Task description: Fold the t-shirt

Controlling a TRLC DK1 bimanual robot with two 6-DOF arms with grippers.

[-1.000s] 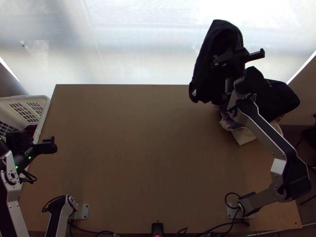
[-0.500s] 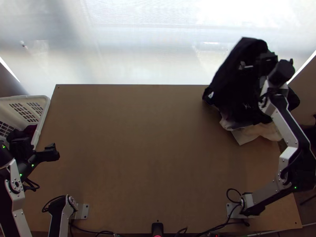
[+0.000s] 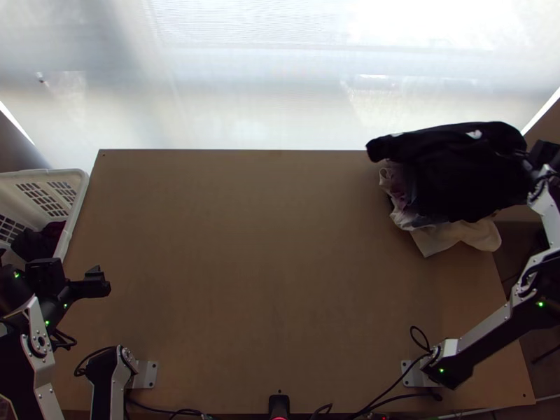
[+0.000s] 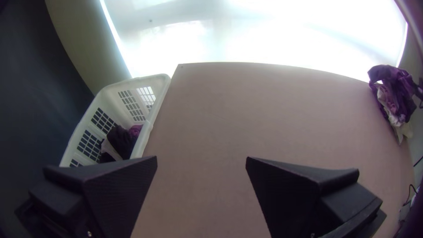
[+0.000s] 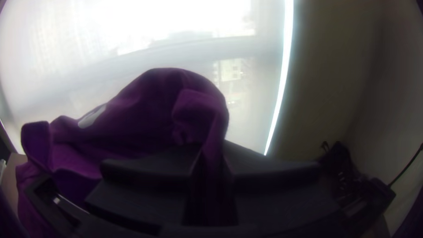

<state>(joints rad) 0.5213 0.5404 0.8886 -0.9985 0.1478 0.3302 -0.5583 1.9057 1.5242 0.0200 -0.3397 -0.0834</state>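
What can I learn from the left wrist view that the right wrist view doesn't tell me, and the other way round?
Left wrist view: the left pincer is open above the table, dark and purple clothes lie in the white basket, and pale cloth lies beneath the purple garment at the table's edge.

Right wrist view: the right pincer is closed on part of the garment, which has a white patch.

Both: the purple garment, bunched rather than neatly folded, and the bright window.
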